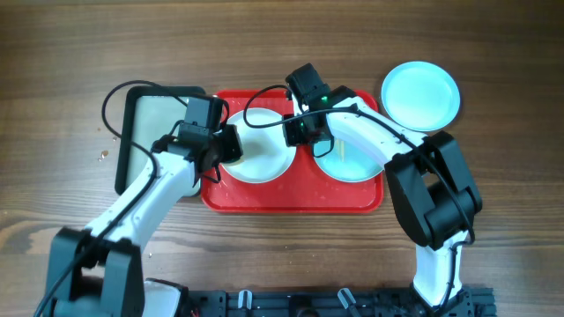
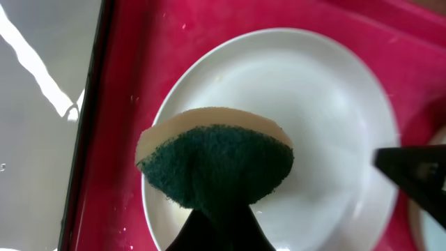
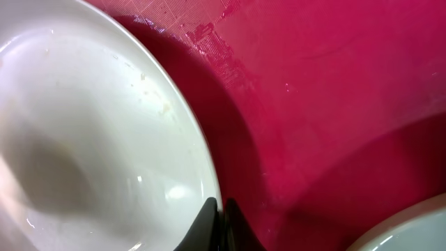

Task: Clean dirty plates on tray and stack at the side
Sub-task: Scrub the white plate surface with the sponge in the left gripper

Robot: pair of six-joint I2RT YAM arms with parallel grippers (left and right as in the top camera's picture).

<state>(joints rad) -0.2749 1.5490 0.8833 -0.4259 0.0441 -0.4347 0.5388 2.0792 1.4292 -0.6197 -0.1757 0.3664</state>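
A white plate lies on the left half of the red tray. My right gripper is shut on this plate's right rim. My left gripper is shut on a green sponge with a tan backing, held over the plate's left part. Small crumbs cling near the plate's rim. A second pale plate lies on the tray's right half, partly under the right arm. A pale aqua plate rests on the table beyond the tray's right corner.
A black-rimmed tray with a pale inside lies against the red tray's left edge, under the left arm. Both arms cross over the red tray. The wooden table surrounds everything.
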